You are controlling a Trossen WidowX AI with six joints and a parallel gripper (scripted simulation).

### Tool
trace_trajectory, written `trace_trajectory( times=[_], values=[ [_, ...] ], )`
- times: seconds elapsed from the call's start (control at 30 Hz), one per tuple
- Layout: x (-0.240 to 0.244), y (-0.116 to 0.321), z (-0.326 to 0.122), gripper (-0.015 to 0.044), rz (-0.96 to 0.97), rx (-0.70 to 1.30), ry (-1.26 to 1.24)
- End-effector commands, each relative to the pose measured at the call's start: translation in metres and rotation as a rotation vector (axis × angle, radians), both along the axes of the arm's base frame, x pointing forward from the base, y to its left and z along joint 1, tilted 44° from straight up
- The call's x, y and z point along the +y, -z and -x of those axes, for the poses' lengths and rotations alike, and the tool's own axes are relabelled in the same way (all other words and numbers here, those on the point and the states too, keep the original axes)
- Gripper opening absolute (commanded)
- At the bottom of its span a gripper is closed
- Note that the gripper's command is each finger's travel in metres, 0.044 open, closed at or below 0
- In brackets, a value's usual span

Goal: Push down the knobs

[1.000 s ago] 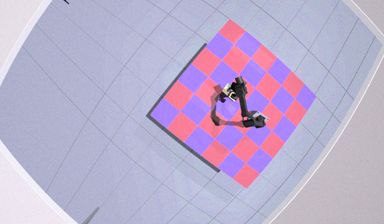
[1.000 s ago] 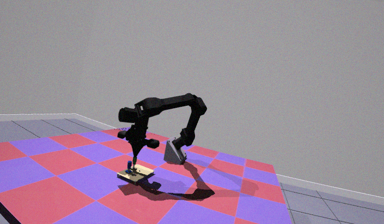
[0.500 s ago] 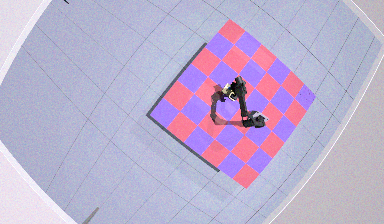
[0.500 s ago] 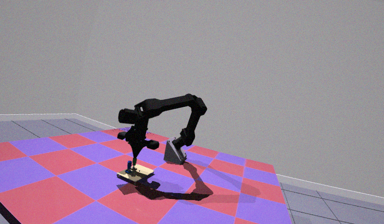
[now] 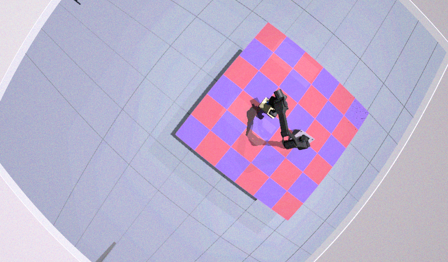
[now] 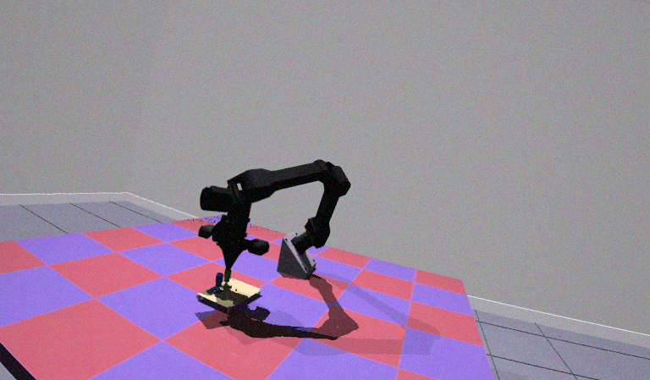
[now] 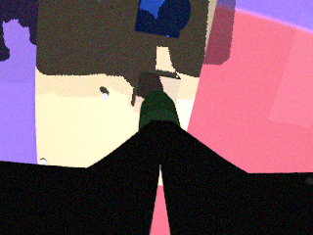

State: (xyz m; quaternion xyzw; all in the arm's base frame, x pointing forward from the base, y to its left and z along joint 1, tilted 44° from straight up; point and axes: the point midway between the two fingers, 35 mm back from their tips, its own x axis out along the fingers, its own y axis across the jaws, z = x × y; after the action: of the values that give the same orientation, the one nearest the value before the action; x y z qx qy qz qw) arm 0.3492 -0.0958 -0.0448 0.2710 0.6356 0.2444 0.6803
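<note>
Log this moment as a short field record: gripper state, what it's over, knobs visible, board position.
gripper: shut, holding nothing
gripper position: tips pointing down over the green knob
blue knob: beyond the green one in the wrist view, untouched
circuit board: tan, on the checkered mat in front of the arm base
knob seating: cannot tell

No readable text, label, brand, number or sign anywhere: none on the circuit board [image 7: 72, 124], none on the blue knob [image 7: 163, 10] (at about twelve o'clock in the wrist view), none on the checkered mat [image 5: 297, 170].
</note>
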Motion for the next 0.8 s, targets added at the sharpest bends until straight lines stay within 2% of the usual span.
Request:
trace_trajectory(
  times=[0.0, 0.77],
  values=[
    [0.0119, 0.0099, -0.0033, 0.0000, -0.011, 0.002, -0.022],
    [0.0139, 0.0120, -0.0035, 0.0000, -0.011, 0.002, -0.022]
  ],
)
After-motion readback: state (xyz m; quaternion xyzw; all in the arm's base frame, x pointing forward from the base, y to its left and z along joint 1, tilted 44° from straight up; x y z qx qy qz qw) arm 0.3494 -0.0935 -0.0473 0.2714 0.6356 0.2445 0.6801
